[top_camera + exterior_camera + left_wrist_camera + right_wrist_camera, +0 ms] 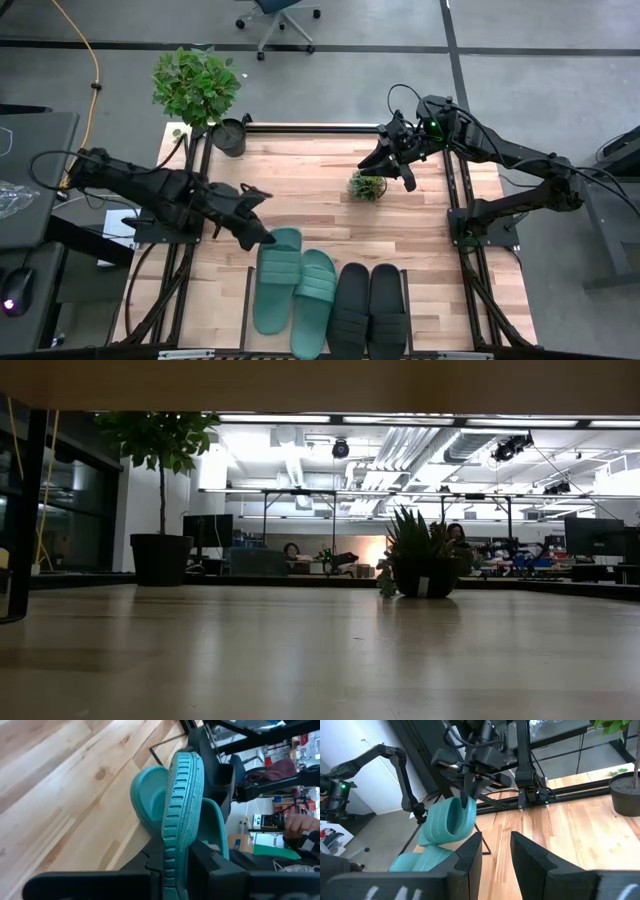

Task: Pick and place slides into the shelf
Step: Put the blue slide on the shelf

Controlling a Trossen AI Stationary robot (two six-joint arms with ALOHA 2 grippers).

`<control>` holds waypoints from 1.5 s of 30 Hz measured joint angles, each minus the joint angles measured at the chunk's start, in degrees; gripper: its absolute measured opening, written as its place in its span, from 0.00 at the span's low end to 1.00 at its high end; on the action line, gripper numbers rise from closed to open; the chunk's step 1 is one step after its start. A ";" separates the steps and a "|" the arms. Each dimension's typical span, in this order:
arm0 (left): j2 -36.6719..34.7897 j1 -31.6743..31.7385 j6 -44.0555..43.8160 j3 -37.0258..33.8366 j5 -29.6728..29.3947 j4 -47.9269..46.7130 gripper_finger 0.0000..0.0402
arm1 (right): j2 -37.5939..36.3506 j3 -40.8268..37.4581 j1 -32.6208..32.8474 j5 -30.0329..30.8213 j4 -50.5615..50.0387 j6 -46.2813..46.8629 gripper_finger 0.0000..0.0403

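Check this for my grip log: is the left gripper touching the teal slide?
Touching. In the left wrist view the left gripper is shut on the toe-end edge of the teal slide; the right wrist view shows its fingertips pinching that edge.

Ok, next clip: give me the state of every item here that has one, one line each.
Left end effector: shut on the toe end of a teal slide.
Held teal slide: toe end tipped up off the wood.
Second teal slide: flat, beside the held one.
Two black slides: flat, side by side.
Right end effector: partly open, empty, beside the small potted plant.
Large potted plant: upright at the table's corner.
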 joint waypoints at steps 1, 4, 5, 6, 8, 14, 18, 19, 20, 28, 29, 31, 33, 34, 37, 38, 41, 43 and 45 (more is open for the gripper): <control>0.00 -0.70 -0.47 -0.01 -0.62 -0.06 0.08 | 0.00 0.00 0.01 -0.01 0.01 -0.20 0.23; -0.02 -2.62 -2.22 -0.01 -2.61 0.00 0.08 | 0.00 0.00 0.02 -0.02 -0.01 -0.78 0.23; -0.02 -3.18 -2.77 -0.01 -3.27 0.02 0.08 | 0.00 0.00 0.01 -0.02 -0.01 -0.88 0.23; -0.04 -3.74 -3.29 -0.11 -3.97 0.24 0.08 | 0.00 0.00 0.00 -0.02 -0.01 -0.88 0.23; -0.07 -4.60 -4.42 -1.13 -5.08 1.43 0.08 | 0.00 0.00 0.02 -0.02 -0.01 -1.04 0.23; -0.17 -7.84 -9.14 -6.07 -6.68 8.13 0.08 | 0.02 0.00 0.02 -0.02 -0.01 -1.14 0.23; -0.07 -10.05 -11.23 -8.48 -6.90 11.39 0.08 | 0.00 0.00 0.02 -0.02 -0.03 -1.06 0.23; -0.04 -10.53 -11.58 -8.62 -6.92 11.20 0.08 | 0.01 0.00 0.02 -0.02 -0.04 -1.06 0.23; -0.04 -10.89 -11.59 -8.64 -7.05 10.94 0.08 | 0.01 0.00 0.02 -0.02 -0.05 -1.06 0.23; -0.48 -11.25 -11.79 -8.64 -8.91 11.06 0.07 | 0.00 0.00 0.00 0.59 -0.04 -1.31 0.23; -0.48 -11.25 -11.80 -8.64 -8.93 11.06 0.07 | 0.00 0.00 0.00 0.60 -0.04 -1.40 0.23; -0.37 -11.25 -11.83 -8.62 -8.93 11.10 0.07 | 0.02 0.00 0.00 0.61 -0.03 -1.49 0.23; -0.31 -11.23 -12.27 -8.64 -8.86 11.05 0.07 | 0.02 0.00 0.00 0.61 -0.03 -1.47 0.23; -0.33 -11.24 -12.29 -8.62 -8.82 11.08 0.07 | 0.02 0.00 0.00 0.61 -0.03 -1.45 0.23; -0.33 -11.25 -12.40 -8.62 -8.68 11.09 0.07 | 0.00 0.00 0.00 0.63 -0.03 -1.45 0.23; -0.33 -11.24 -12.40 -8.62 -8.60 11.11 0.07 | 0.00 0.00 0.00 0.69 -0.03 -1.44 0.23; -0.33 -11.18 -12.48 -8.62 -7.65 11.13 0.07 | 0.02 0.00 0.00 0.81 -0.03 -1.57 0.23; -0.31 -11.20 -12.46 -8.62 -6.96 11.34 0.07 | 0.01 0.00 0.00 1.30 -0.03 -1.95 0.23; -0.31 -11.25 -12.46 -8.62 -6.74 11.34 0.07 | 0.01 0.00 0.00 1.86 -0.03 -2.28 0.23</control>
